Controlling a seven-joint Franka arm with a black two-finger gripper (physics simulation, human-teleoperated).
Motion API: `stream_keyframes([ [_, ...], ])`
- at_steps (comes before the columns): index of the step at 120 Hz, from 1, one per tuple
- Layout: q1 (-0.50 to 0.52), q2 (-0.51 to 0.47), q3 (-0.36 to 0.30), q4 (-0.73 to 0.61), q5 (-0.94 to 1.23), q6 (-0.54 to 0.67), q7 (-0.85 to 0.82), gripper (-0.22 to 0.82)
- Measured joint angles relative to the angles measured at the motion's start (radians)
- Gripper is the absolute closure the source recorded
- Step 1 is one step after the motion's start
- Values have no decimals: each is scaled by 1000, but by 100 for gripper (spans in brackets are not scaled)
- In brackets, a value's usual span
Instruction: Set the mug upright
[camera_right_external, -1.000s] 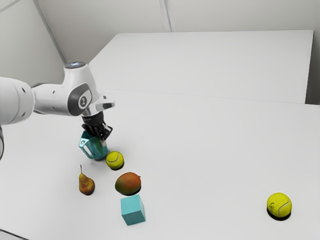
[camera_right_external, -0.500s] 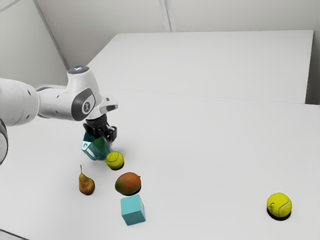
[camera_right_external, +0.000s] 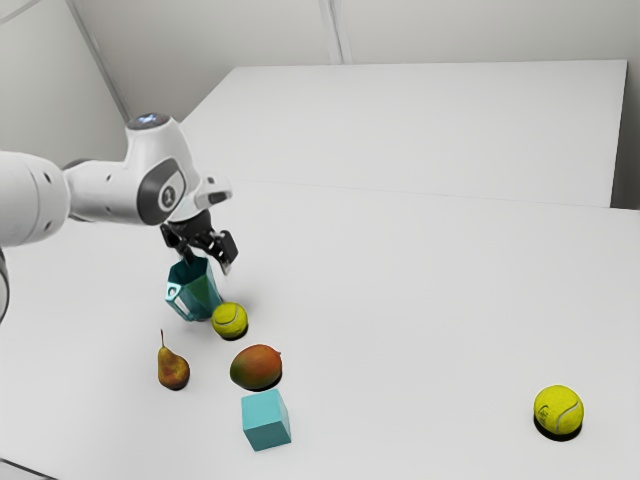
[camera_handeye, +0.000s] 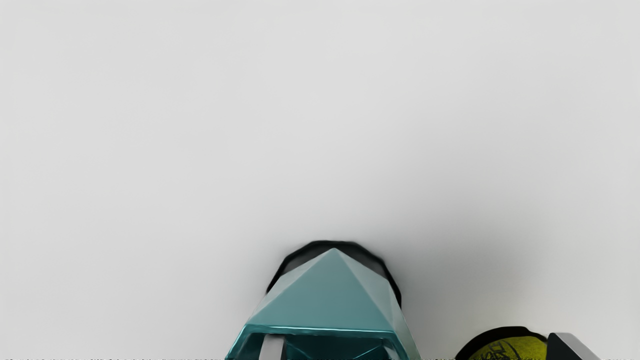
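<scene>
The teal faceted mug (camera_right_external: 194, 292) stands on its base in the exterior view, its mouth facing up and its handle toward the exterior view's left. My gripper (camera_right_external: 208, 263) is just above the mouth, fingers spread apart. In the wrist view the gripper (camera_handeye: 419, 347) is open: one finger overlaps the mouth of the mug (camera_handeye: 322, 305), and the other is off to the side beyond the mug's wall. Whether the first finger dips inside the mouth or hovers over it, I cannot tell.
A tennis ball (camera_right_external: 229, 320) lies close against the mug's side, also beside one finger as a ball (camera_handeye: 520, 348). Nearby are a pear (camera_right_external: 173, 369), a mango (camera_right_external: 257, 367) and a teal cube (camera_right_external: 266, 420). Another tennis ball (camera_right_external: 558, 410) lies far to the exterior view's right.
My hand has risen off the mug, after a small shift toward the exterior view's right and back. The mug has moved slightly toward that view's right and stands straighter than a second ago.
</scene>
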Motion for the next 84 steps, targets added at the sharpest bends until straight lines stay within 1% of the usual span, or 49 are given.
stream_keyframes([
  [23, 4, -30, 0, 31, -7, -55, 8, 2],
  [40, 5, -54, 0, 81, -3, -113, 13, 1],
  [52, 7, -74, 0, 135, 2, -165, 17, 1],
  [84, 11, -97, 0, 346, 41, -360, 31, 0],
])
